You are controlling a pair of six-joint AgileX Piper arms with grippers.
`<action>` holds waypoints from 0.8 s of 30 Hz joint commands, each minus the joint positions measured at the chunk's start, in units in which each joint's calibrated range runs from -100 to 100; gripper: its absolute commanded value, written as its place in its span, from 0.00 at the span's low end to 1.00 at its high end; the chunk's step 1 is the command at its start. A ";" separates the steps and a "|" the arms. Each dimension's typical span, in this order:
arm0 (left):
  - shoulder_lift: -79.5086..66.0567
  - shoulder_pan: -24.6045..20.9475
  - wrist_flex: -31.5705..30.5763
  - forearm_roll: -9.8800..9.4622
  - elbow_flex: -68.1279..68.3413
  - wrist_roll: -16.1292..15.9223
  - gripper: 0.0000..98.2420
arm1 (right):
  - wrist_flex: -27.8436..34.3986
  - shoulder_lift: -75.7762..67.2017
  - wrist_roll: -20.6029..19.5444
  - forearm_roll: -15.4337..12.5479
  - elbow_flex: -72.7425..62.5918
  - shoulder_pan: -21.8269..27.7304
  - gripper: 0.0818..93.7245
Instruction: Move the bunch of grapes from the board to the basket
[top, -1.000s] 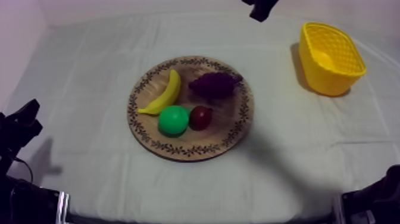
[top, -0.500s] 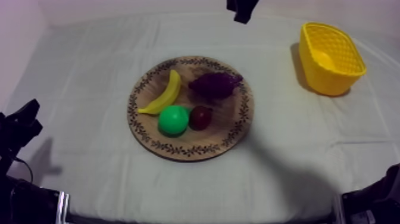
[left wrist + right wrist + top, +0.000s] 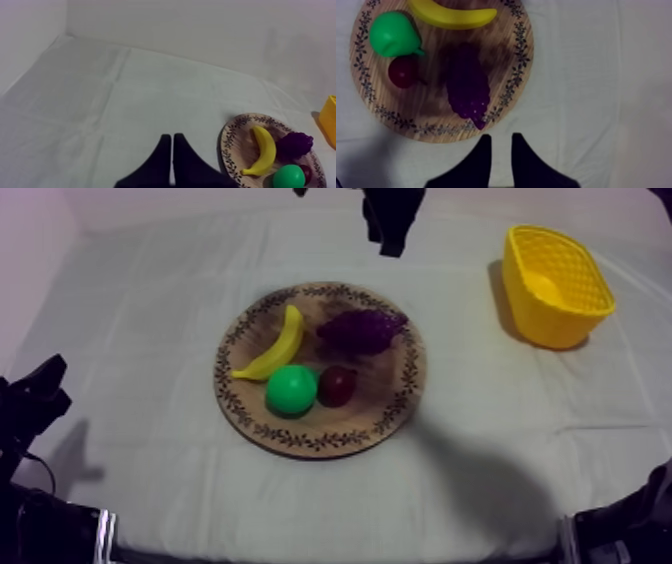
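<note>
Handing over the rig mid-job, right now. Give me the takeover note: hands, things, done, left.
Left hand: shut on nothing, low at the table's left side, away from the board.
Right hand: open, empty, over the table just off the board's rim, nearest the grapes.
Grapes lie on the board beside banana, pear and small red fruit; yellow basket stands apart at the right.
Done: nothing grasped yet. Left: grasp grapes, lift, place in basket.

L claw (image 3: 172, 146) fingers pressed together, R claw (image 3: 500, 148) fingers slightly apart.
</note>
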 commanded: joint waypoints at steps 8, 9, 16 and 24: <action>0.00 0.00 -0.01 -0.02 -0.02 0.01 0.00 | -0.07 2.46 0.37 -0.74 -1.29 -0.13 0.45; 0.00 0.00 -0.01 -0.02 -0.02 0.01 0.00 | -0.07 2.63 0.50 -0.93 -1.37 -0.12 0.49; 0.00 0.00 -0.01 -0.02 -0.02 0.01 0.00 | -0.07 3.37 1.80 -2.59 -1.29 0.20 0.65; 0.00 0.00 -0.01 -0.02 -0.02 0.01 0.00 | -0.62 4.33 2.34 -3.58 -1.16 0.48 0.69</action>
